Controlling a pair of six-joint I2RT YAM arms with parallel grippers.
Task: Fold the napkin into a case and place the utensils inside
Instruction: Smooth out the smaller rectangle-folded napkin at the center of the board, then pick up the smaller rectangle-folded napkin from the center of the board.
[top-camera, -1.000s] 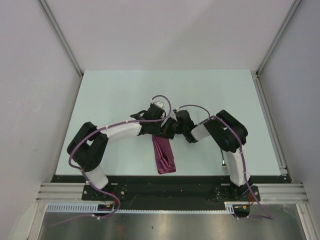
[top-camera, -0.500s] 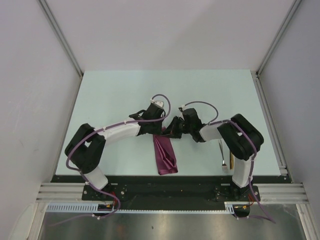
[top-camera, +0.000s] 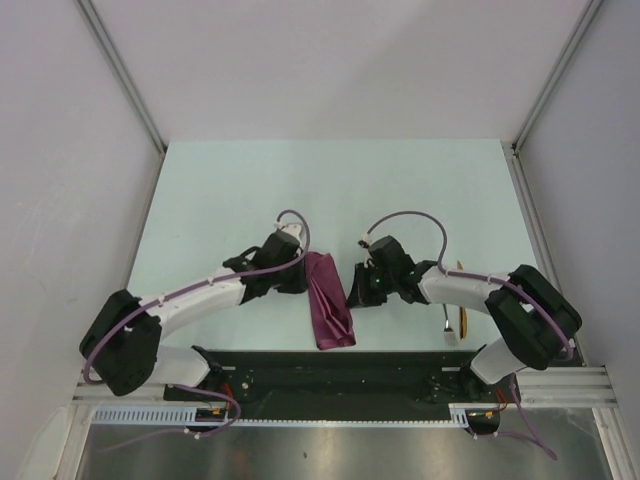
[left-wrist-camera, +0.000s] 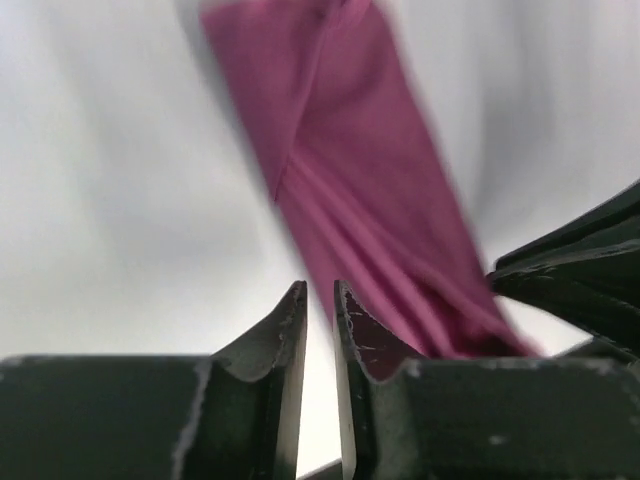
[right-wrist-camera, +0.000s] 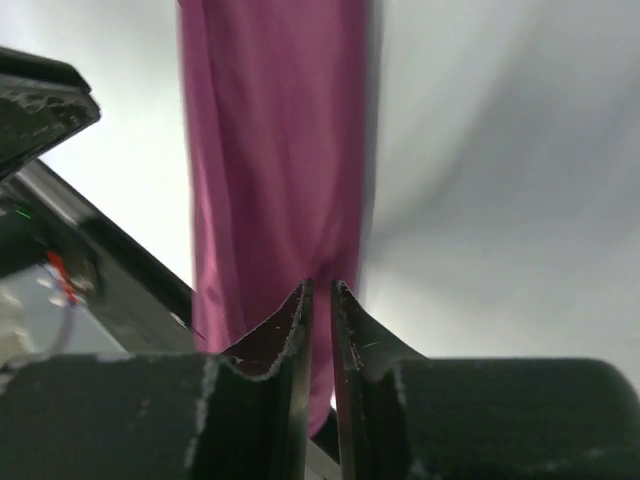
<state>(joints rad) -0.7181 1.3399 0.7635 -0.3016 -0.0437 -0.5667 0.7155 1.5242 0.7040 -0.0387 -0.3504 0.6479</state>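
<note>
On the table (top-camera: 220, 190) lies the folded case (top-camera: 330, 310)

Pale green table (top-camera: 250, 180), seemingly white walls (top-camera: 330, 60)

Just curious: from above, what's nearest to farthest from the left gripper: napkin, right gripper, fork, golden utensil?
1. napkin, right beside the left gripper
2. right gripper, across the napkin
3. fork and golden utensil, far right; too close to call

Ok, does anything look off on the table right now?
Only the case: it lies slanted, its near end right at the table's front edge, where it could slip off. The fork and yellow piece lie outside it, partly under the right arm. Nothing spilled or damaged.
</note>
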